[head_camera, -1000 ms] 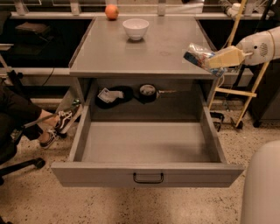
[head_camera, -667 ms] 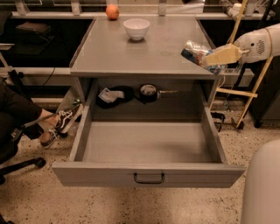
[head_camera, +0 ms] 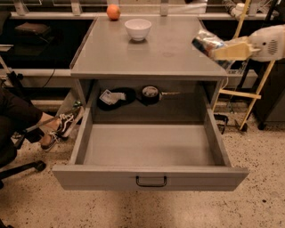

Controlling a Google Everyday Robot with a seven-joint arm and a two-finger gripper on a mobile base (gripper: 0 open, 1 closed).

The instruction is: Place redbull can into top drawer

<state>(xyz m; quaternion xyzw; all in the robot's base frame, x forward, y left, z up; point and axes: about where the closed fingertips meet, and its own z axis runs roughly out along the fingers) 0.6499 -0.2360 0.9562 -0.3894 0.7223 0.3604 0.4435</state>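
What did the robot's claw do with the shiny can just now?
The claw kept hold of the redbull can and lifted it a little higher, slightly to the right, over the right edge of the tabletop. The top drawer stayed pulled open. The white bowl and the orange did not move.

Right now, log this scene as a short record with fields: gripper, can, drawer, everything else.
gripper: the gripper is at the table's right edge, above the surface, shut on the can
redbull can: the redbull can is held tilted in the air over the table's right side
top drawer: the top drawer is pulled open, dark objects visible inside at the back
table: the table is grey and flat-topped
white bowl: the white bowl stands upright near the back of the tabletop
orange: the orange is at the back left
back of drawer: dark objects, unclear what they are
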